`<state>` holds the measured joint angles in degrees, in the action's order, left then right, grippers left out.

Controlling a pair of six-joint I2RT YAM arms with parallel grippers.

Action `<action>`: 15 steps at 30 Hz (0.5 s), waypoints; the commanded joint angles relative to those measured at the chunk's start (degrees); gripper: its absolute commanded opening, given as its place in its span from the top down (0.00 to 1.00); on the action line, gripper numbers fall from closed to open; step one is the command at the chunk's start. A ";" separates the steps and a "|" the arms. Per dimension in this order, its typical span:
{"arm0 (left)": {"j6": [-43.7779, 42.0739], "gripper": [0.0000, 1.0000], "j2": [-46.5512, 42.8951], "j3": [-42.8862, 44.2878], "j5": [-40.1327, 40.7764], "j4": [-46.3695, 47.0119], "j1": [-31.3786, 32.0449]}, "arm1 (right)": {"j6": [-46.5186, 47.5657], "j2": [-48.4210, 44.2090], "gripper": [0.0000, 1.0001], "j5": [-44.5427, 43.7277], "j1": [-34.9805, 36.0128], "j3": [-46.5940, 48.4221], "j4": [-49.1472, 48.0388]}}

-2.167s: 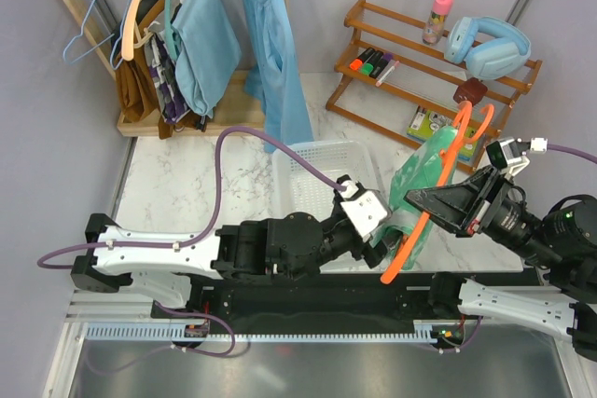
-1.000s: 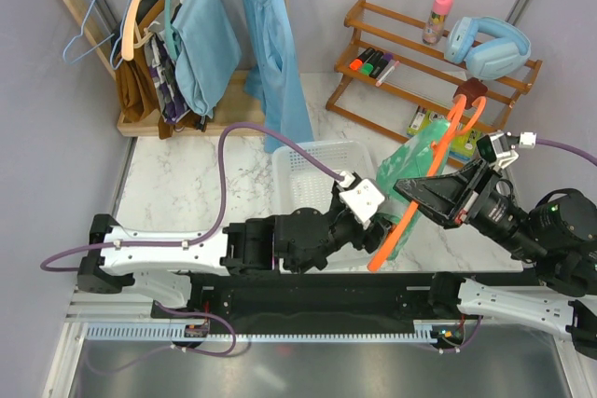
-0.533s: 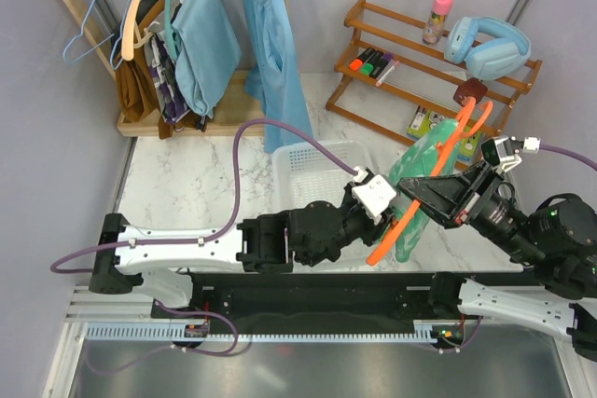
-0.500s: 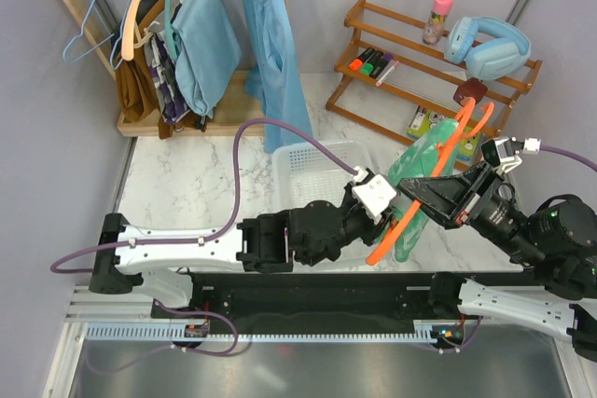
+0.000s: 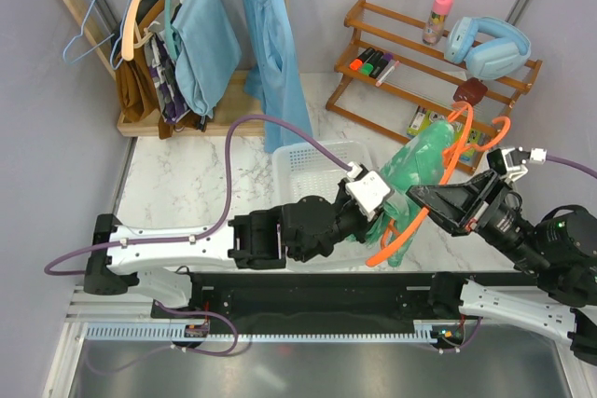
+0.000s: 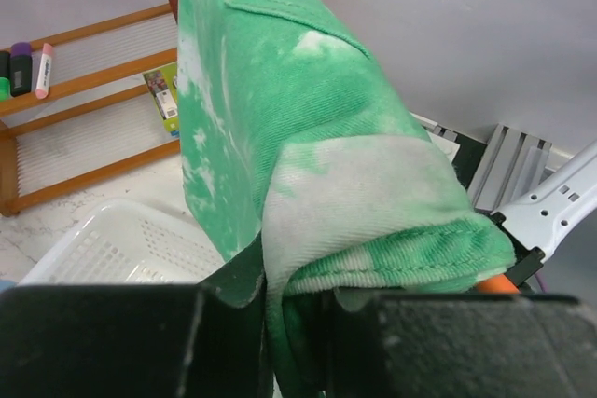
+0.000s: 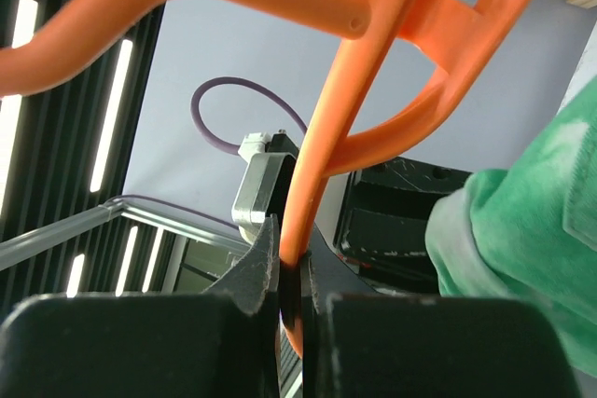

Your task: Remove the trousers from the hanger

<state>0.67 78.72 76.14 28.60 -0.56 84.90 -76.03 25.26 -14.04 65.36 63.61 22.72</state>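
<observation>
The green, white-blotched trousers (image 5: 417, 170) hang on the orange hanger (image 5: 446, 163), held in the air over the table's right side. My left gripper (image 5: 382, 223) is shut on the trousers' lower hem; in the left wrist view the folded green cloth (image 6: 326, 156) fills the middle of the frame and runs down between the jaws of the left gripper (image 6: 298, 309). My right gripper (image 5: 422, 202) is shut on the hanger's arm; in the right wrist view the orange bar of the hanger (image 7: 322, 137) passes between the jaws of the right gripper (image 7: 291, 272), with trousers (image 7: 532, 240) at the right.
A white basket (image 5: 312, 170) sits under the left arm. A wooden shelf (image 5: 410, 81) with markers, a bottle and blue headphones (image 5: 490, 44) stands behind. A rack at the back left holds light-blue garments (image 5: 275, 53) and other hangers.
The left gripper has closed on the trousers' hem. The hanger has stayed nearly in place with the right gripper.
</observation>
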 commanded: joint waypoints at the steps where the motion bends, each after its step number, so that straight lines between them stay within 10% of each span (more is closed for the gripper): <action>1: -0.49 0.98 -5.15 3.31 5.50 3.28 -1.76 | -1.05 -3.72 1.00 1.83 0.55 -0.68 -3.21; 15: -4.00 0.98 -8.05 8.49 4.45 2.49 -1.85 | -4.39 -16.37 1.00 -0.55 0.38 -9.03 6.19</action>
<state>-0.99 75.59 78.35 28.82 -5.17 84.53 -80.84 11.77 -13.98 65.43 54.85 26.09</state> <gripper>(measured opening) 0.197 0.078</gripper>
